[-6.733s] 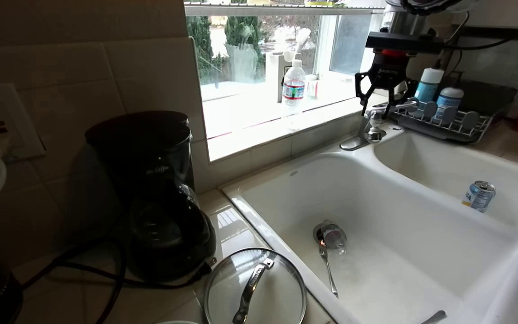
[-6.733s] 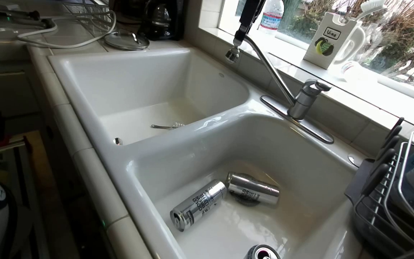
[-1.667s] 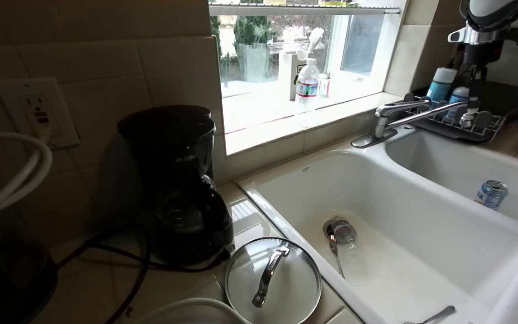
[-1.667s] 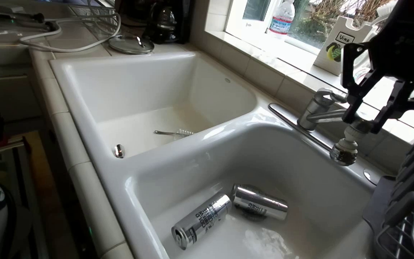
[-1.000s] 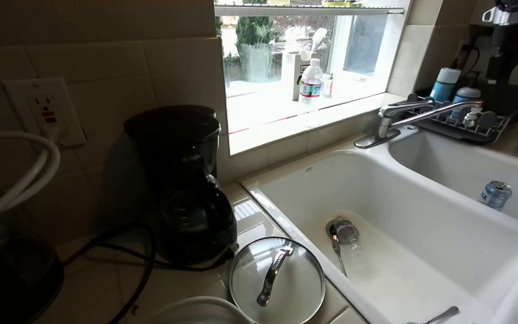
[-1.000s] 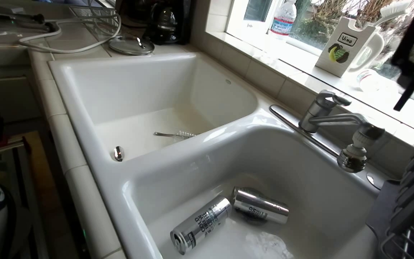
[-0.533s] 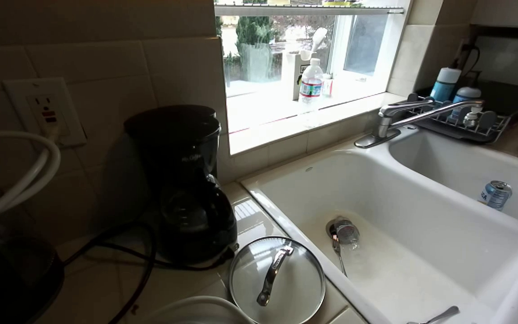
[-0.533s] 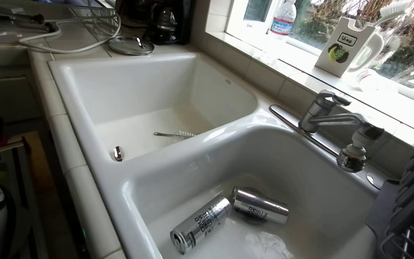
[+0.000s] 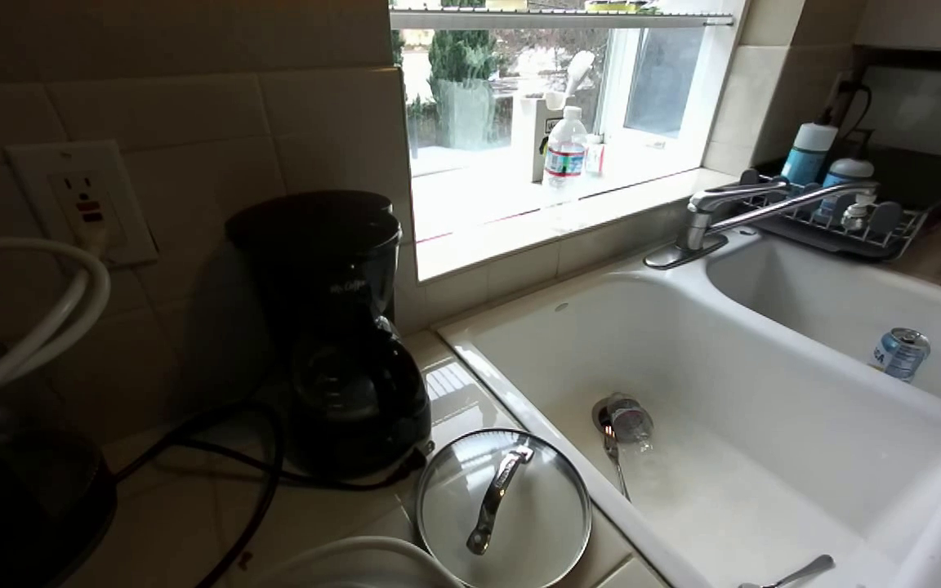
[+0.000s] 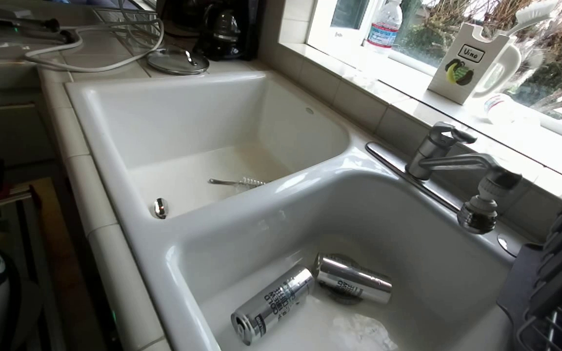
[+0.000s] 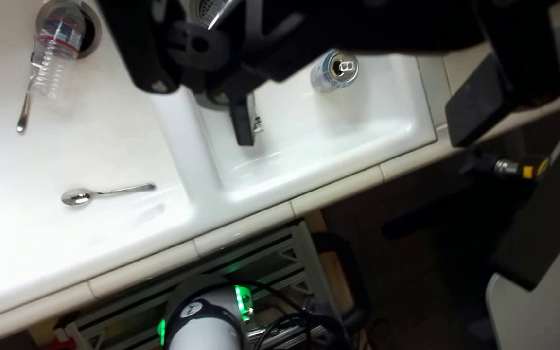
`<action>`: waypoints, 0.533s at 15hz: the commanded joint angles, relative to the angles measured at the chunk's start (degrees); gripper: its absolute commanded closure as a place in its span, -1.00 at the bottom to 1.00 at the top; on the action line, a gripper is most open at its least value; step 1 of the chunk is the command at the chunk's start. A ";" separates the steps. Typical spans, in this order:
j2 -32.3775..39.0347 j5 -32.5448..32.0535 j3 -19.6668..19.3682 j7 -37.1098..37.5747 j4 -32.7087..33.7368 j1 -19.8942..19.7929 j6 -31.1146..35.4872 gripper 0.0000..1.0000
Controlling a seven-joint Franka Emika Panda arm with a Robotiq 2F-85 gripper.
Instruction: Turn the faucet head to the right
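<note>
The chrome faucet head (image 9: 781, 211) stands behind the sink, its slim spout swung over the basin that holds the cans. In an exterior view the spout (image 10: 456, 162) reaches toward the dish rack, a round nozzle (image 10: 477, 217) hanging from its tip. Its lever handle (image 10: 458, 132) sits on top of the base. Both exterior views have lost my gripper. In the wrist view my gripper (image 11: 353, 133) is wide open, with nothing between its fingers; the sink and a can lie far below. The faucet does not show in the wrist view.
Silver cans (image 10: 273, 307) lie in the near basin, and a blue can (image 9: 900, 353) stands there too. A dish rack (image 10: 554, 273) borders the sink. On the sill are a bottle (image 9: 566, 155) and a jug (image 10: 466, 63). A coffee maker (image 9: 323, 343) and glass lid (image 9: 503, 506) occupy the counter.
Several seconds ago the spout pointed over the basin with the cutlery; it has swung toward the dish rack. My gripper, earlier around the spout's end, has let go and left both exterior views.
</note>
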 commanded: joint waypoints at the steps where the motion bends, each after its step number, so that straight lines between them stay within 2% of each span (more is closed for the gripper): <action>1: -0.70 1.06 -0.30 2.71 -0.12 1.48 -0.55 -1.00; 8: -1.93 1.74 -0.07 4.74 -1.46 1.67 -0.53 -1.00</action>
